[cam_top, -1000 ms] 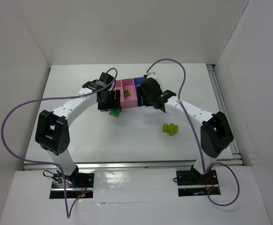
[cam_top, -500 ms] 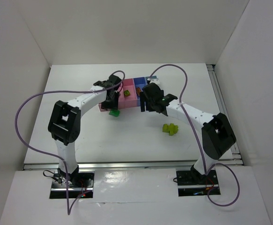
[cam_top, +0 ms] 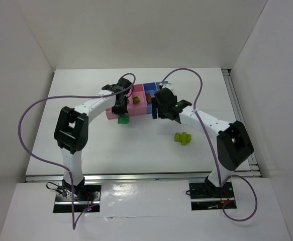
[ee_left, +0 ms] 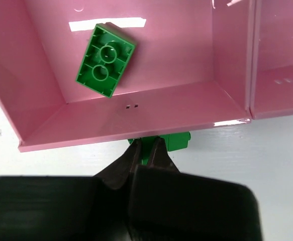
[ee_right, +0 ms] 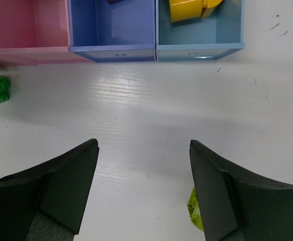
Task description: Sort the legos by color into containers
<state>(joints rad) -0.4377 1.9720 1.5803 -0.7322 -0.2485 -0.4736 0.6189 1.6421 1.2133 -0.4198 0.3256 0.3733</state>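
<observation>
Legos [cam_top: 183,137] remain to be sorted. The left end effector [ee_left: 145,150], wide open a second ago, is now clenched, its tips set against a green lego [ee_left: 175,140] on the desk [ee_left: 267,165] just outside the wide pink bin [ee_left: 136,113]. A pick-up is judged begun, though a firm hold cannot be confirmed. A second green lego [ee_left: 106,59] is seen lying inside that bin. The right end effector [ee_right: 142,145] is held released above the desk, near the lime legos [ee_right: 194,213].
</observation>
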